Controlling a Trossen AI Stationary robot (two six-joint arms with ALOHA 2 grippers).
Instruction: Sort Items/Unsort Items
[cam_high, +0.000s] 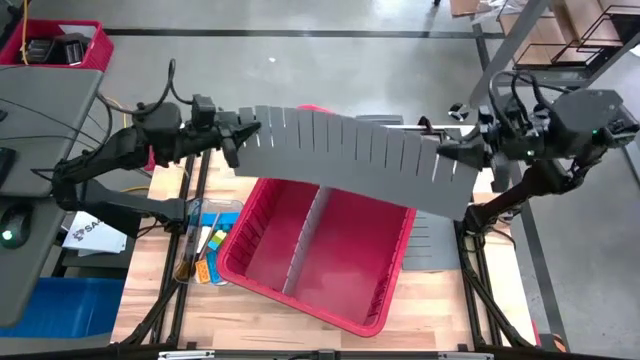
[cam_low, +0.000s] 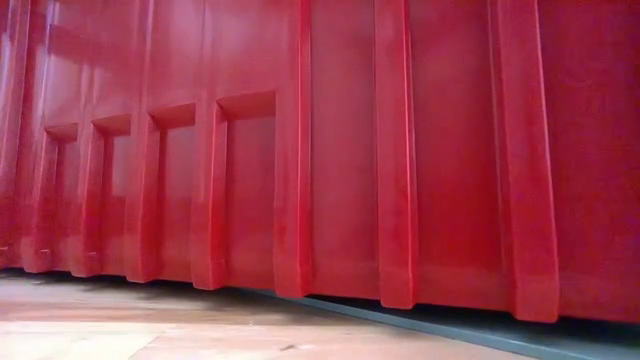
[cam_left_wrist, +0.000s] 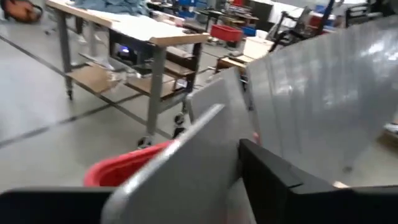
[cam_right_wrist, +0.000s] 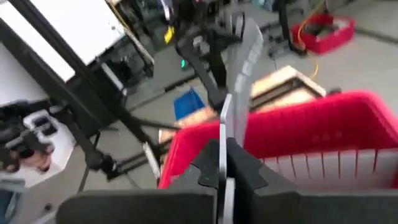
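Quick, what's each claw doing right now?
Left gripper: at one end of the grey slotted divider; grip cannot be told.
Right gripper: shut on the divider's other end.

One large red bin (cam_high: 320, 265) sits on the worktop (cam_high: 300, 325), split by one grey divider (cam_high: 303, 243) into two compartments. One long slotted grey panel (cam_high: 350, 155) hangs above it at frame center. Two dark arms show, one at the left, one at the right. At lower left lies a small cluster of items (cam_high: 205, 250); their exact number cannot be told. One smaller red crate (cam_high: 60, 48) sits at upper left.
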